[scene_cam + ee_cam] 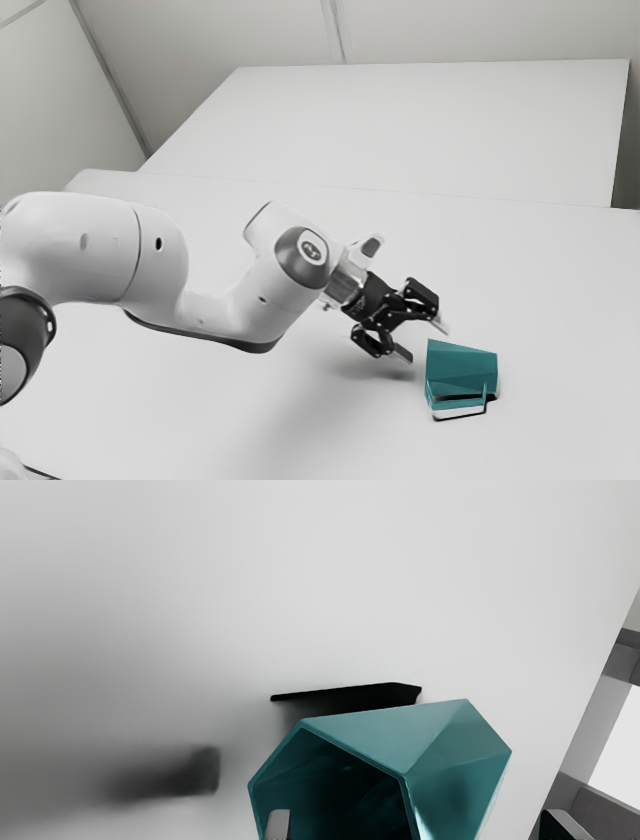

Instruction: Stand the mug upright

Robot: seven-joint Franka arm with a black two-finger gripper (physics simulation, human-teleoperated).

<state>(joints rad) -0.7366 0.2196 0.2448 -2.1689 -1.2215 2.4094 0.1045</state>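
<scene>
1. Mug [462, 372], teal, faceted, with shiny angular walls, lying on its side on the table, just ahead of the jaws, its mouth turned toward them.
2. Black two-finger gripper [422, 341]: the jaws stand wide apart, with nothing clamped between them. It hangs tilted above the table, near the mug's rim.
3. In the wrist view, one fingertip overlaps the mouth and the other lies outside the mug's wall, so the near rim edge runs between their lines. Whether either tip touches the mug, I cannot tell.
4. Inside the mug, dark teal facets run back from the rim and away from the jaws; the deeper part is lost in shade.
5. Alongside the mug, a sharp-edged black shape [350, 700], shadow or handle, I cannot tell which.
6. Smooth pale grey table [560, 280], spreading around the mug and below the jaws, with a soft dark shadow [200, 775] near the mouth.
7. Farther out, past the mug from the jaws, the straight table edge [590, 705] slants by, well apart from the mug, with grey angular pieces [617, 662] beyond it.
</scene>
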